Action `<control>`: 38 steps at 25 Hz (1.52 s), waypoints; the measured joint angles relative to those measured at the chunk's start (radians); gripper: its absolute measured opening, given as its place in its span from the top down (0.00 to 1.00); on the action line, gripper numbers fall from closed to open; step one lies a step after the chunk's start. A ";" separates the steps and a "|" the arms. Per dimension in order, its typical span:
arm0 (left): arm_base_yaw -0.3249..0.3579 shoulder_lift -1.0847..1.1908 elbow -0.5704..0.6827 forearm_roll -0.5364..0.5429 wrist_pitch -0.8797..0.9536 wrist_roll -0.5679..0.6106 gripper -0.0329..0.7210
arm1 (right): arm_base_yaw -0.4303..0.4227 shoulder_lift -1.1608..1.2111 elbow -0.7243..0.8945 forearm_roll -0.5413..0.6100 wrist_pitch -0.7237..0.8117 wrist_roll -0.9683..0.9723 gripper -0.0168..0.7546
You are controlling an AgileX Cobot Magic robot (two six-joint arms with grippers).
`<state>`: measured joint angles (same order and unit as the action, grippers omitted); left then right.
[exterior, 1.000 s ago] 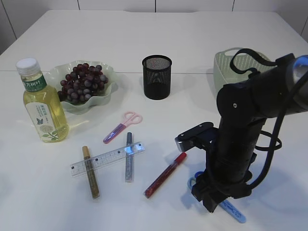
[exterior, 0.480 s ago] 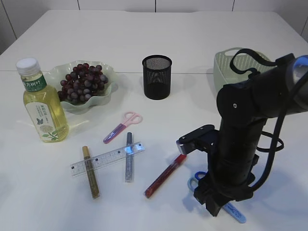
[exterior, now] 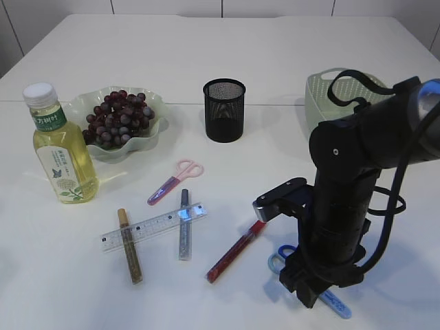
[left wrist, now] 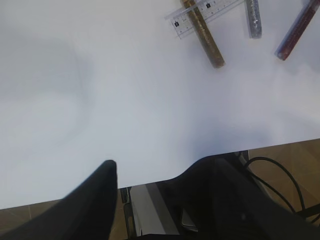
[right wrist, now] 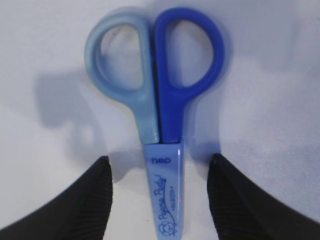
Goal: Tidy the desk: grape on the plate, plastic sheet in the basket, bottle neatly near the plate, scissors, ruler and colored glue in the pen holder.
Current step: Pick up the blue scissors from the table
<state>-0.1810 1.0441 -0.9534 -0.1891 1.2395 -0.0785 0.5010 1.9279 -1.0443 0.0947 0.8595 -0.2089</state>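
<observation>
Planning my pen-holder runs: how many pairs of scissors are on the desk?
2: pink scissors below the plate, blue scissors under the right arm, between its open fingers. None seem hidden.

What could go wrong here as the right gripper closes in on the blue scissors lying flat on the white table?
1. The right gripper straddles the blue scissors' sheathed blade with open jaws; the scissors lie flat, so the fingers may scrape the white table or slip off.
2. The red glue pen lies close beside the arm and could get knocked.
3. The black mesh pen holder looks light; a tilted drop might tip it.
</observation>
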 joint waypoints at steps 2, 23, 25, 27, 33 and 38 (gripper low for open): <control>0.000 0.000 0.000 0.000 0.000 0.000 0.38 | 0.000 0.000 0.000 -0.005 0.000 0.000 0.36; 0.000 0.000 0.000 0.000 0.000 0.000 0.38 | 0.000 0.019 -0.014 -0.034 0.009 0.020 0.65; 0.000 0.000 0.000 0.000 0.000 0.000 0.38 | 0.000 0.021 -0.014 -0.034 0.009 0.020 0.69; 0.000 0.000 0.000 0.000 0.000 0.000 0.38 | 0.000 0.021 -0.016 -0.034 0.009 0.026 0.71; 0.000 0.000 0.000 0.000 0.000 0.000 0.38 | 0.000 0.023 -0.020 -0.033 0.011 0.054 0.72; 0.000 0.000 0.000 0.000 0.000 0.000 0.38 | 0.000 0.023 -0.020 -0.029 0.011 0.073 0.72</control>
<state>-0.1810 1.0441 -0.9534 -0.1891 1.2395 -0.0785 0.5010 1.9508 -1.0640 0.0657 0.8709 -0.1361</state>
